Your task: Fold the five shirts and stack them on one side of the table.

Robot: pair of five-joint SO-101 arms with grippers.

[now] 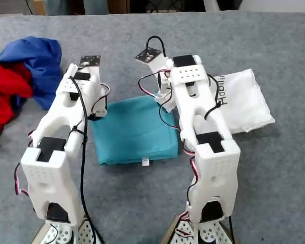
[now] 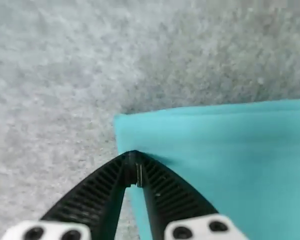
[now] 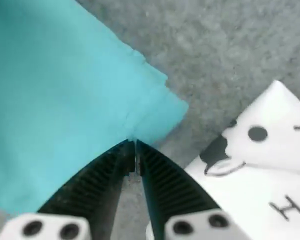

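— What's lying on that grey table point(image 1: 274, 46)?
— A folded teal shirt point(image 1: 134, 129) lies flat in the middle, with a folded white shirt point(image 1: 244, 101) just beside it on the right. Far left, a blue shirt point(image 1: 35, 61) and a red shirt point(image 1: 5, 96) sit crumpled, touching.

The teal shirt point(image 1: 134, 131) lies folded into a flat, nearly square packet at the middle of the table. The white shirt point(image 1: 244, 104), also folded and bearing dark print, lies near it at its 3 o'clock, slightly askew. The blue shirt point(image 1: 35, 63) sits crumpled at 10 o'clock, touching the bunched red shirt point(image 1: 5, 96) at 9 o'clock.
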